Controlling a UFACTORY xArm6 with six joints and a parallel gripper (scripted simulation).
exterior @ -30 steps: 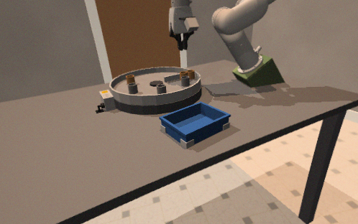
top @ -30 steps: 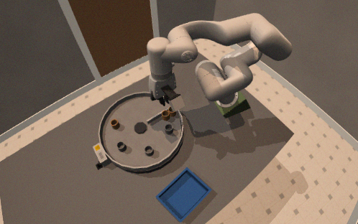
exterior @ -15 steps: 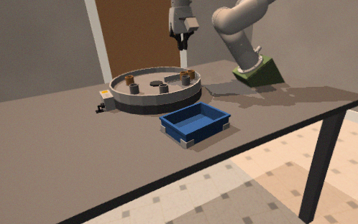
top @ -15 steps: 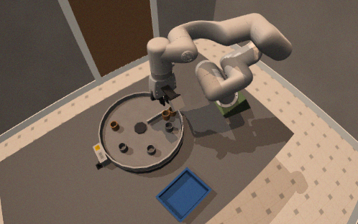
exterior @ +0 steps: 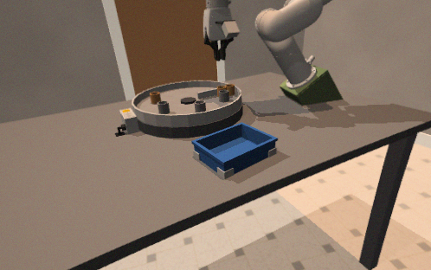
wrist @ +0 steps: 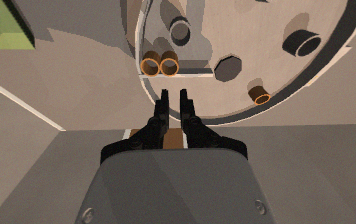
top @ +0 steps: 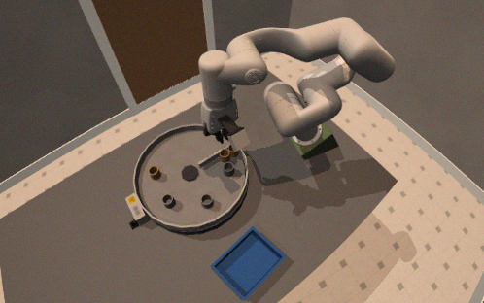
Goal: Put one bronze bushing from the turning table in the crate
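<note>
The round grey turning table (top: 136,177) (exterior: 186,118) carries three bronze bushings. Two of them (top: 224,154) (exterior: 221,89) (wrist: 149,65) stand side by side against a short bar near the rim, and the second of that pair also shows in the wrist view (wrist: 169,65). The third (top: 154,171) (exterior: 155,97) (wrist: 260,95) stands alone across the table. Three dark bushings (top: 228,168) (top: 207,200) (top: 169,201) stand on the table too. My gripper (top: 220,137) (exterior: 219,54) (wrist: 174,97) hangs high above the table's rim near the bronze pair, its fingers nearly together with nothing between them. The blue crate (top: 232,247) (exterior: 247,157) is empty.
A dark hub (top: 189,173) (wrist: 228,68) sits at the table's centre. A small box with a yellow label (top: 133,206) (exterior: 127,116) stands against the table's outer side. The arm's green base (top: 316,143) (exterior: 313,88) stands behind and to the right.
</note>
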